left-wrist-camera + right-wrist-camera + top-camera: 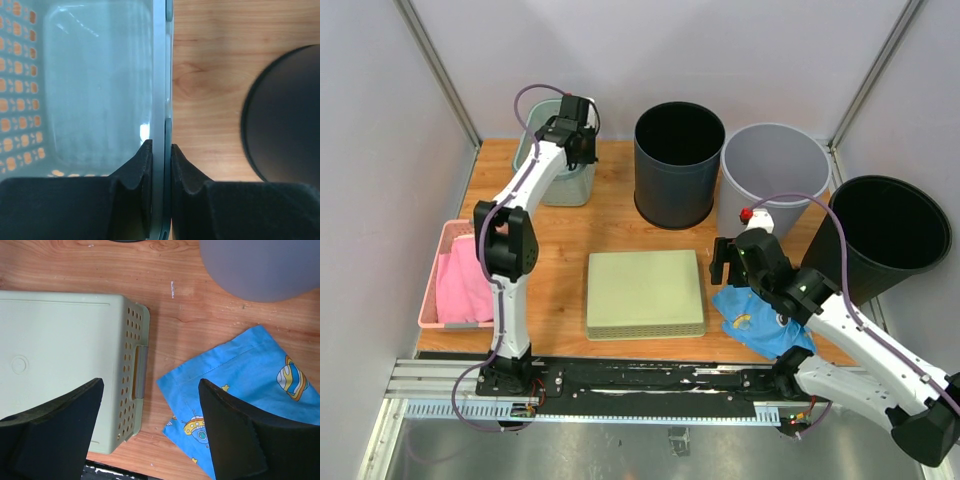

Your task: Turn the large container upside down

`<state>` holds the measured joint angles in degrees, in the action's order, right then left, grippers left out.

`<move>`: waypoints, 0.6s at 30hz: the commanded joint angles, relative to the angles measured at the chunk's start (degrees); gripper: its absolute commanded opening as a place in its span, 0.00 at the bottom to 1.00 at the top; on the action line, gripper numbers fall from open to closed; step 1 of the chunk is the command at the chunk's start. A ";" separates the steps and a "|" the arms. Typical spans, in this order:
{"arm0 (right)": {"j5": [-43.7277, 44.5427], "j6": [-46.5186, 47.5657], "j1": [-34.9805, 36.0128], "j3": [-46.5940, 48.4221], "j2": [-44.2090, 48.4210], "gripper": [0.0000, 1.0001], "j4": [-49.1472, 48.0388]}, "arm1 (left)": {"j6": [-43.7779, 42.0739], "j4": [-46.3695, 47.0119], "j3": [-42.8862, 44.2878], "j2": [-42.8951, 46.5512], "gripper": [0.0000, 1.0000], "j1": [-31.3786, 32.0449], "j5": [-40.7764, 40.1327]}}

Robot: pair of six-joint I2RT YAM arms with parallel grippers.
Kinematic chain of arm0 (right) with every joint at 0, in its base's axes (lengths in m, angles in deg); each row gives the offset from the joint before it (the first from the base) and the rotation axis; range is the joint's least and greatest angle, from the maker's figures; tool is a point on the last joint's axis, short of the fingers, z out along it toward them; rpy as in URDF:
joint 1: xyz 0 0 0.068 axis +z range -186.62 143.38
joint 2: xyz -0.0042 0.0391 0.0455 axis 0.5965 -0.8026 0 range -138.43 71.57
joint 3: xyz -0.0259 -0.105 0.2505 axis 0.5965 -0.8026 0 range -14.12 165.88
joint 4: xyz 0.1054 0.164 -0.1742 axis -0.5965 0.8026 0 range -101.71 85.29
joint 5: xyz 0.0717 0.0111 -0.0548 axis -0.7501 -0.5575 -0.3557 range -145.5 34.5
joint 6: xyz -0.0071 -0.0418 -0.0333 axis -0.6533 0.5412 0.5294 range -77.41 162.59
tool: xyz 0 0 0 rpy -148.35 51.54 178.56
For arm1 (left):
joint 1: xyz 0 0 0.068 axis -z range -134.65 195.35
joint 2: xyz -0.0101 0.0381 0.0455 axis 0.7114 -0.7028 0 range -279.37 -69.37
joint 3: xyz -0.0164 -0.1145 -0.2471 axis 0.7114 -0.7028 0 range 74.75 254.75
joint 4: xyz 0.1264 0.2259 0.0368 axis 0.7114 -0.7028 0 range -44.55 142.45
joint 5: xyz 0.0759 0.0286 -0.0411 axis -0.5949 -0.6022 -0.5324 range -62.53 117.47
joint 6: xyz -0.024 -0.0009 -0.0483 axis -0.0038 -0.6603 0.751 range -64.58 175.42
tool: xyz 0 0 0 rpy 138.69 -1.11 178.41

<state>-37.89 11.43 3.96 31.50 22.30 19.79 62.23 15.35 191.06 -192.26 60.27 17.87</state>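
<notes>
teal container rim — pinched in left gripper

No writing, label, brand or number can be read anywhere; the blue cloth bears only cartoon pictures.

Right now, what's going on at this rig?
The left gripper is clamped on the side wall of the pale teal perforated bin at the far left of the table. The bin stands upright, open side up, not yet flipped. The right gripper hangs open above the gap between the pale green basket, which lies bottom up, and the blue printed cloth. It holds nothing.
</notes>
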 commanded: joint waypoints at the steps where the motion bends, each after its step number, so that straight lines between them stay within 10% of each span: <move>1: 0.81 0.09 0.82 1.88 -1.52 0.78 -0.34 | 3.46 0.14 0.72 9.06 0.00 -0.13 12.87; 11: -0.92 0.72 0.89 3.65 -3.37 0.78 -0.99 | 25.59 22.22 -23.35 20.33 0.00 -12.27 49.70; 18: -1.48 2.03 0.82 5.25 -4.13 0.78 -0.25 | 36.96 36.10 -37.30 20.04 0.00 -17.80 59.02</move>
<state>-39.03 11.94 3.96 34.26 18.67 19.40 91.12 40.90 159.59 -171.96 43.24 68.01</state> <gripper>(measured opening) 0.779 0.178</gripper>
